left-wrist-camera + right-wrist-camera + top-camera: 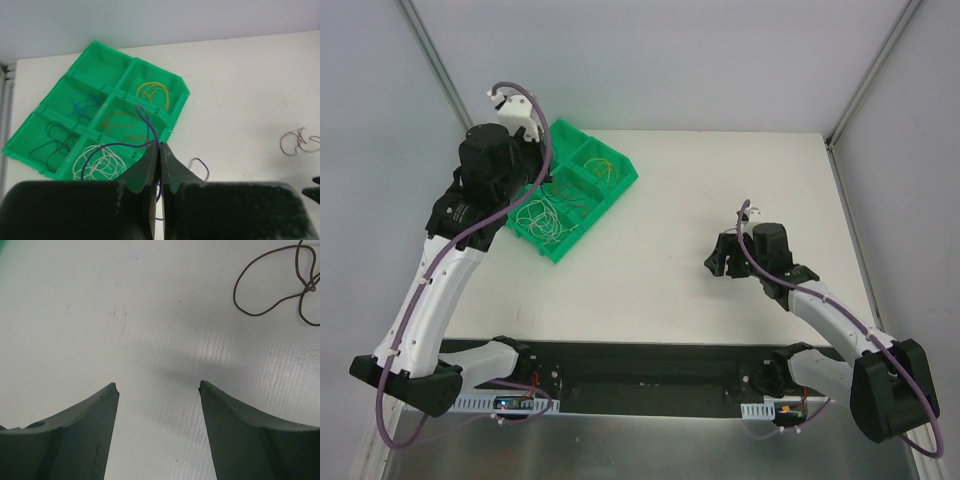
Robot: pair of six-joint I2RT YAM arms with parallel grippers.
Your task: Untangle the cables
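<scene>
My left gripper (160, 146) is shut on a thin purple cable (120, 145) and holds it above the near edge of the green divided tray (95, 47). The cable loops out over the tray on the left, and a short end curls out to the right of the fingers. In the top view the left wrist hides this gripper above the tray (620, 190). My right gripper (159, 386) is open and empty, low over the bare white table; it also shows in the top view (725, 258). A loose brown cable (280, 285) lies ahead of it to the right.
The tray's compartments hold a yellow cable (152, 92), an orange cable (120, 121), a blue cable (82, 104), a black cable (50, 145) and a white cable (102, 165). A grey-brown cable (299, 142) lies on the table far right of the tray. Frame posts stand at the table's back corners.
</scene>
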